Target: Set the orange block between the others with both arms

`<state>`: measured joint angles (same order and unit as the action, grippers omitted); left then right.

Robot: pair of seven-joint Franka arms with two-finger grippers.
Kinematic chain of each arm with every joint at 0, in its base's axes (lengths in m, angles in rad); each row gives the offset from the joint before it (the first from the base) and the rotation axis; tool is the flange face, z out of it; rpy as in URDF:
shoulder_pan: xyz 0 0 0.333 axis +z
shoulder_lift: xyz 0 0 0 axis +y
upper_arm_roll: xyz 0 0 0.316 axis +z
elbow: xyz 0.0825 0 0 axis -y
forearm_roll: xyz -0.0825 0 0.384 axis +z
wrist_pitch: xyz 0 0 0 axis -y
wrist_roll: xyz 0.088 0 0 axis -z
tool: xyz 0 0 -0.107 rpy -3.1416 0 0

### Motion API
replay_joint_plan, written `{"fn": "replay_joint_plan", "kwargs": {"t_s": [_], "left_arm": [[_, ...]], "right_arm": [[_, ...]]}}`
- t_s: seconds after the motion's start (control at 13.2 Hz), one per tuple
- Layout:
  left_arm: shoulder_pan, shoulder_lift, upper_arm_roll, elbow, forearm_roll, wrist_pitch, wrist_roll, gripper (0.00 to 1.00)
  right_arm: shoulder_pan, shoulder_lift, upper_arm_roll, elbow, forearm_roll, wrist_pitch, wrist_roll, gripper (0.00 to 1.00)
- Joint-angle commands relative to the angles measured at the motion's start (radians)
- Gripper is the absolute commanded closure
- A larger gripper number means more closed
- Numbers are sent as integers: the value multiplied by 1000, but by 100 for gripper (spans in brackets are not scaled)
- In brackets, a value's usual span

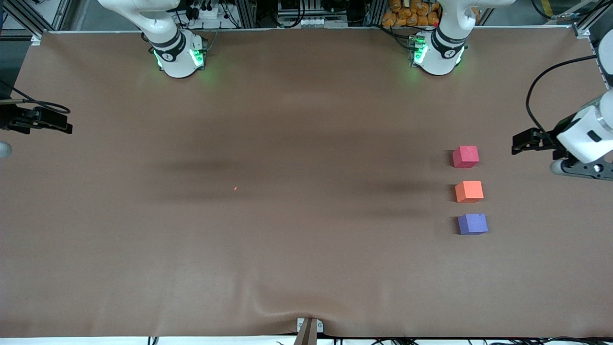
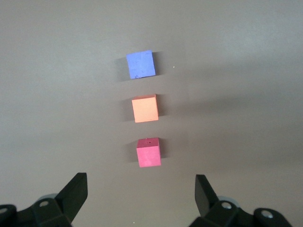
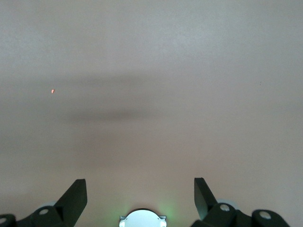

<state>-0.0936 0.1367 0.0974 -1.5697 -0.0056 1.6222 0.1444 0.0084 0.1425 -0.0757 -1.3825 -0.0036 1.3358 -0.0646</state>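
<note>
Three small cubes stand in a line at the left arm's end of the table. The orange block (image 1: 469,191) (image 2: 145,109) sits between the others. The pinkish-red cube (image 1: 465,156) (image 2: 148,152) is farther from the front camera, and the purple-blue cube (image 1: 472,224) (image 2: 140,64) is nearer. Small gaps separate them. My left gripper (image 2: 141,182) (image 1: 574,167) hangs open and empty in the air beside the pinkish-red cube, toward the table's end. My right gripper (image 3: 140,187) is open and empty over bare cloth at the right arm's end, and only its edge (image 1: 3,149) shows in the front view.
Brown cloth (image 1: 287,239) covers the table and has a crease at its near edge. A tiny orange speck (image 1: 235,188) (image 3: 52,90) lies near the middle. The two arm bases (image 1: 179,57) (image 1: 438,55) stand along the edge farthest from the front camera.
</note>
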Motion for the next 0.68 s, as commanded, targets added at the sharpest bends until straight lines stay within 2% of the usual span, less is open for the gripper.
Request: {"fn": "replay_joint_plan", "kwargs": {"t_s": [0.0, 0.38, 0.6], "left_arm": [[56, -3, -19, -10, -50, 33, 24, 0], [78, -9, -65, -9, -48, 33, 21, 0], [66, -11, -67, -4, -47, 27, 20, 0]], "right_arm": [[-15, -1, 11, 5, -4, -6, 0, 0], [-15, -3, 13, 5, -10, -6, 0, 0], [-15, -3, 13, 5, -10, -6, 0, 0]]}}
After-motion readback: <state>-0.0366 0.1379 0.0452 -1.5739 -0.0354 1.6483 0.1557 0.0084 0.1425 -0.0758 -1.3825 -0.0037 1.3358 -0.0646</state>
